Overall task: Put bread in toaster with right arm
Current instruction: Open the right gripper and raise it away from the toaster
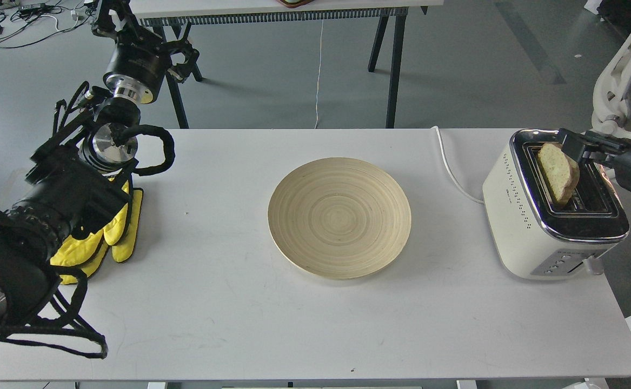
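Note:
The cream-white toaster (531, 227) with a chrome top stands at the table's right end. The bread (557, 172) slice sits tilted in the toaster's left slot, its upper half still showing above the chrome. My right gripper (577, 148) comes in from the right edge, low over the toaster top, and is shut on the bread's top corner. My left gripper (183, 54) is raised beyond the table's far left corner, away from everything; its fingers look spread and empty.
A round bamboo plate (339, 218) lies in the middle of the white table (315, 324). Yellow gloves (115, 232) lie under my left arm. The toaster's white cord (450, 173) runs off the back edge. A white chair (618, 70) stands behind the toaster.

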Motion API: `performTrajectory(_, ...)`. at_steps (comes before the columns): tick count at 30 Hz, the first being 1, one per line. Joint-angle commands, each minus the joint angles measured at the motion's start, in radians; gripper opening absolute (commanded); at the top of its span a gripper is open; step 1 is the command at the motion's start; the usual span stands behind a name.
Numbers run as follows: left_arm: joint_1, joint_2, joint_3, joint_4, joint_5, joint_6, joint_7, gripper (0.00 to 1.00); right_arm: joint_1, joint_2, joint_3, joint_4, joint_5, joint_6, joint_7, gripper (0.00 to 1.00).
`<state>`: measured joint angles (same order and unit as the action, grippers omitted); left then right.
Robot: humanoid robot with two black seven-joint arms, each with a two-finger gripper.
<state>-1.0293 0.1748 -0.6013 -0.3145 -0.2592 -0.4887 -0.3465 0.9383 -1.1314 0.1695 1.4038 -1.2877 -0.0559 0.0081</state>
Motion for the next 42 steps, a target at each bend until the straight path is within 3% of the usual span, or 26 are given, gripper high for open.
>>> performTrajectory(1,0.0,0.0,0.0,0.0,0.0,0.0,0.0,1.0,-0.001,0.031,0.123,-0.002,0.089,-0.002,0.015,0.99)
performTrajectory(9,0.0,0.0,0.0,0.0,0.0,0.0,0.0,1.0,-0.003,0.241,0.378,-0.075,0.677,0.008,0.03,1.0)
performTrajectory(12,0.0,0.0,0.0,0.0,-0.002,0.0,0.0,1.0,-0.001,0.352,0.432,-0.159,0.792,0.014,0.045,1.0)
performTrajectory(17,0.0,0.0,0.0,0.0,-0.002,0.0,0.0,1.0,-0.004,0.524,0.51,-0.325,0.942,0.074,0.122,1.0)
performTrajectory(20,0.0,0.0,0.0,0.0,-0.002,0.0,0.0,1.0,-0.007,0.603,0.554,-0.408,1.047,0.136,0.128,1.0)
performTrajectory(26,0.0,0.0,0.0,0.0,0.0,0.0,0.0,1.0,-0.071,0.712,0.685,-0.503,1.248,0.163,0.127,1.0)
performTrajectory(33,-0.002,0.002,-0.001,0.0,-0.002,0.0,0.0,1.0,-0.144,0.771,0.784,-0.618,1.272,0.408,0.128,1.0)
performTrajectory(42,-0.002,0.003,0.0,0.0,0.0,0.0,0.0,1.0,-0.139,0.863,0.857,-0.692,1.272,0.469,0.138,1.0)
